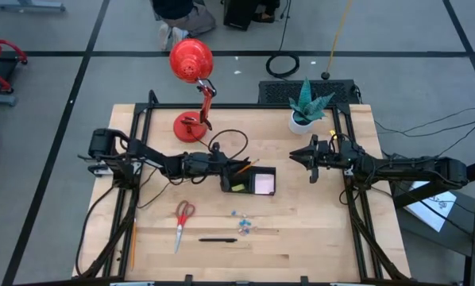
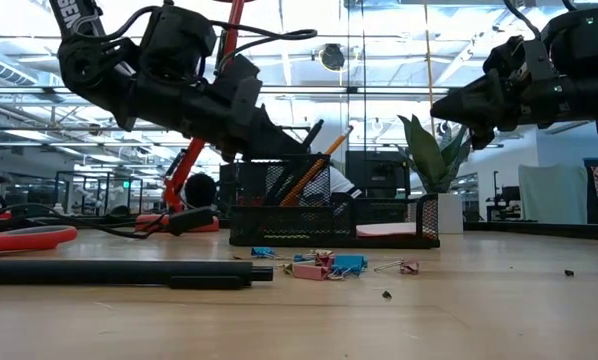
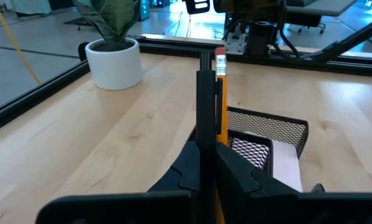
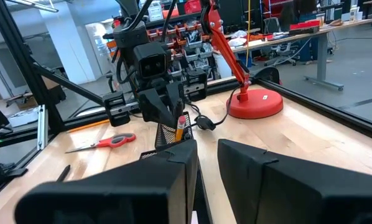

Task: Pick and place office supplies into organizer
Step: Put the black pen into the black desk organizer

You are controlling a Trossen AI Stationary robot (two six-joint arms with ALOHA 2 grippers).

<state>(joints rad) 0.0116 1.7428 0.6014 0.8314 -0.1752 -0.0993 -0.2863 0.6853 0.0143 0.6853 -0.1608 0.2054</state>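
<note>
At the surface's front edge, a black pen (image 1: 217,239), blue clips (image 1: 242,221) and red-handled scissors (image 1: 181,222) lie untouched. Mid-surface, left claw (image 1: 228,164) is clenched on a black pen (image 3: 205,102) beside the orange pencil (image 3: 221,93), over the organizer (image 1: 248,180) cup. Advice: lower until the tip seats in the mesh, release slowly, retract straight up. Right claw (image 1: 295,156) hovers well apart, nearly clenched, holding nothing.

the left claw (image 1: 225,164) sits over the organizer's (image 1: 249,180) cup end, blocking it from above. the sticky-note side is uncovered, with bare table between it and the right claw (image 1: 295,156). in front, clips (image 1: 242,223), pen (image 1: 218,239) and scissors (image 1: 181,222) clutter the table; lamp (image 1: 192,127) and plant (image 1: 305,111) stand behind.
</note>
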